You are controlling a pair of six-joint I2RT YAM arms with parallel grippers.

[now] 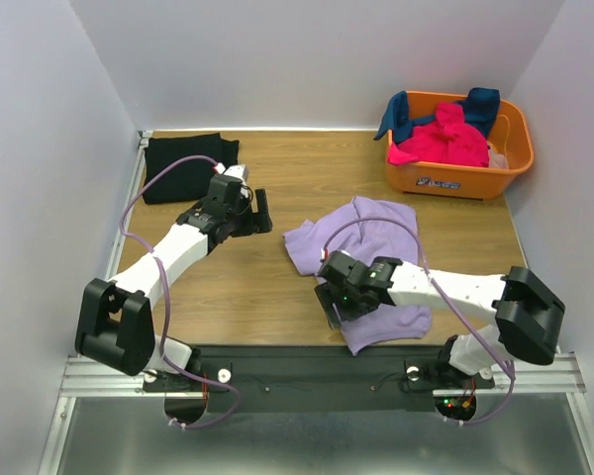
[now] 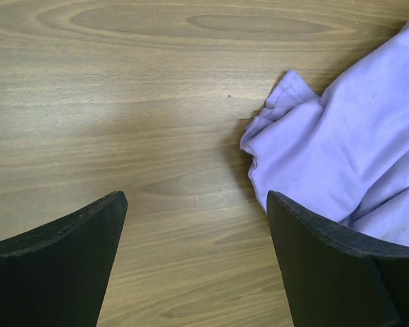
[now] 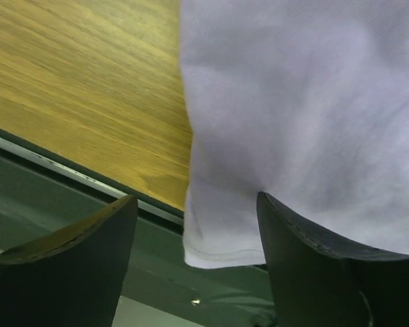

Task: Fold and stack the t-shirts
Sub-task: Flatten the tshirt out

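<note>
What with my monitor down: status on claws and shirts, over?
Left claw open over bare table. Right claw open at near hem of lavender shirt, no grip yet. Black shirt lies far left. Nothing in the way.

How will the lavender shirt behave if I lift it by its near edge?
Probably floppy: the lavender shirt lies rumpled in soft folds. Its hem overhangs the table edge, so a tug may slide it off.

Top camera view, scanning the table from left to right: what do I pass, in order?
From the left: black shirt → left pincer → lavender shirt → orange basket.
</note>
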